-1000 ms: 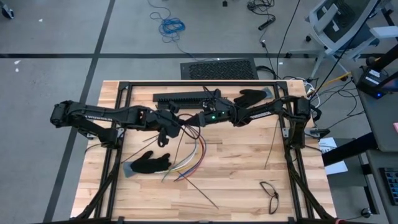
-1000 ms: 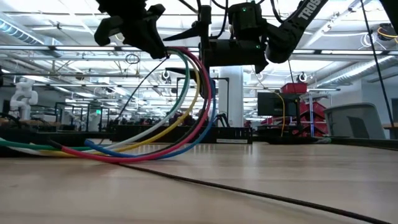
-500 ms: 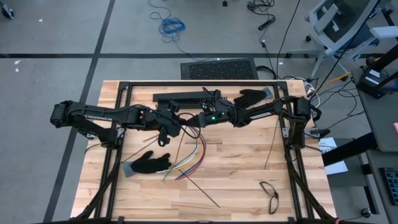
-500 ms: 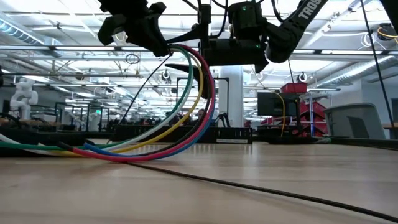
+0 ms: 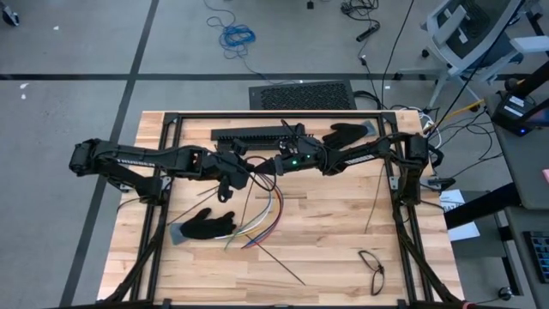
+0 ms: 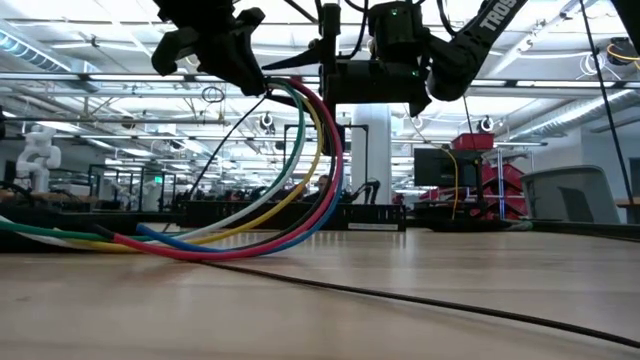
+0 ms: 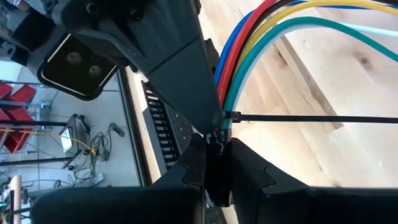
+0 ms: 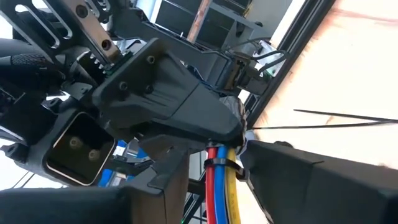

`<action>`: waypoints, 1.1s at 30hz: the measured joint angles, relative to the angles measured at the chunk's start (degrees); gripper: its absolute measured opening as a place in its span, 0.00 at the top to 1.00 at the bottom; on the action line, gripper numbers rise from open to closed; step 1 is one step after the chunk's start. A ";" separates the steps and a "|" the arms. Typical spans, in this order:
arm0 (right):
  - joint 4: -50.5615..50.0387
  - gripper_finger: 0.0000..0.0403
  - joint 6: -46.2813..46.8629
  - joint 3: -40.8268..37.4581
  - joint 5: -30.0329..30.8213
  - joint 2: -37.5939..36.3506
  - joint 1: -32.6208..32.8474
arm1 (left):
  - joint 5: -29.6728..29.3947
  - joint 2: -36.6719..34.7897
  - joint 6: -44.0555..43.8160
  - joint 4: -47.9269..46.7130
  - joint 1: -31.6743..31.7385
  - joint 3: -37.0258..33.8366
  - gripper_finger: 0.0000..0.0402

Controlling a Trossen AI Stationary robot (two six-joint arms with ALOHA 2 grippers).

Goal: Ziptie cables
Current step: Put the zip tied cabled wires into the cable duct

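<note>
Wooden table fills the near ground of the low view, with one thin black strip lying across it. Behind it the cables rise from the boards in a bundle of green, yellow, red, blue and white arcs, their free ends trailing flat on the wood and their top ends lifted to where the two grippers meet above mid-table.

Left gripper is clenched on the bundle's top end, at a black ziptie wrapped round the cables, its tail sticking straight out.

Right gripper faces it from the other side with its fingers either side of the same bundle; they are closing but do not grip it yet.

From above, a black glove lies beside the cables' loose ends, a second glove and a slotted bar sit near the far edge.
</note>
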 joint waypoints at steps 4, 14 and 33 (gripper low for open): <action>0.00 0.62 0.19 0.00 -0.02 0.00 0.00 | 0.00 0.00 -0.02 -0.02 -0.01 0.00 0.90; 0.05 0.69 0.42 0.00 -1.87 0.00 0.10 | -0.34 0.00 -0.02 -0.06 -0.01 0.02 0.90; 0.90 0.87 -1.63 -0.04 -0.37 0.07 0.42 | -1.62 -0.68 -0.03 -0.39 2.19 0.11 0.90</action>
